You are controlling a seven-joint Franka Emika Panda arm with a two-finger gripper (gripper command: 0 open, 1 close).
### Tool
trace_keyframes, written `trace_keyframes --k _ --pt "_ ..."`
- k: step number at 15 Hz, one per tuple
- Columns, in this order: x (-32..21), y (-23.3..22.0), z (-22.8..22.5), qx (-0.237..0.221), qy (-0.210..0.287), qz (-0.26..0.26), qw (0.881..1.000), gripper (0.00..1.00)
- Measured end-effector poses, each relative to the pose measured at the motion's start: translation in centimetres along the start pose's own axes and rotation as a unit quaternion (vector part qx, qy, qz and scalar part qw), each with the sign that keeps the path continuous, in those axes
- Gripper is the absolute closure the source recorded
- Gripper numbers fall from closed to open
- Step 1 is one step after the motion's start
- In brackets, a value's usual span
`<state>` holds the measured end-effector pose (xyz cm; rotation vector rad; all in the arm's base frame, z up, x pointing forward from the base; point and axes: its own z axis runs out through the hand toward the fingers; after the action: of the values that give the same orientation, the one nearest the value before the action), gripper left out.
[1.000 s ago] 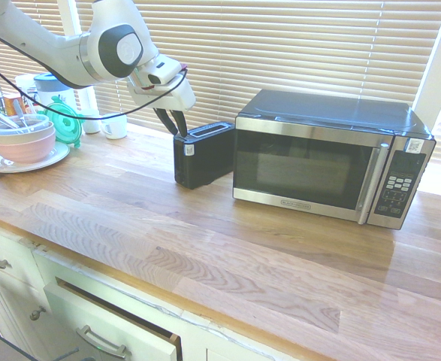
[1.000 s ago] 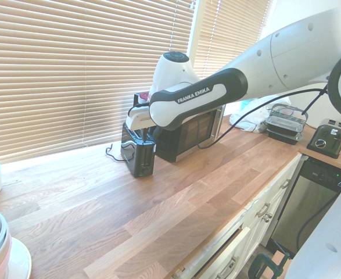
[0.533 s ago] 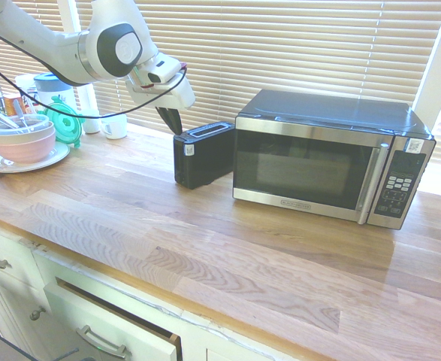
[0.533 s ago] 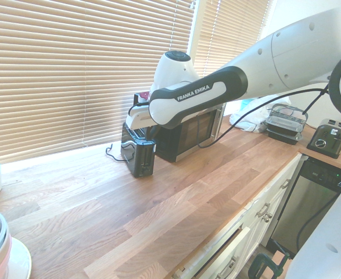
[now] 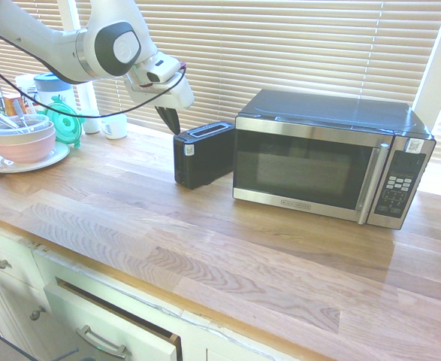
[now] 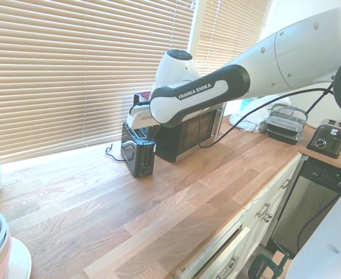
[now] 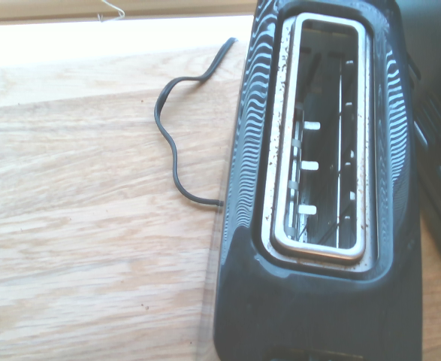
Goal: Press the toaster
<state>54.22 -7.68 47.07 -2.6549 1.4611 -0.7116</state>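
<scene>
Since the earlier frame, the fingers of the gripper (image 5: 173,129) are coming together; now they are staying closed, holding nothing, probably for pressing. The toaster (image 5: 203,155) is standing upright just below and beside the jaws.

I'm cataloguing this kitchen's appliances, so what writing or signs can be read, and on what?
"FRANKA EMIKA": on the robot arm.
Brand plate under the microwave door: too small to read surely.
Microwave keypad and sticker: too small.
Toaster sticker: too small.
Dishwasher badge: too blurred.
</scene>
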Motion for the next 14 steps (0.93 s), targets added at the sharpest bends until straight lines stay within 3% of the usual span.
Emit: trace_keyframes --k 14 --pt "-0.3 0.3 3.2 -0.009 -0.021 -0.007 1.0 1.0"
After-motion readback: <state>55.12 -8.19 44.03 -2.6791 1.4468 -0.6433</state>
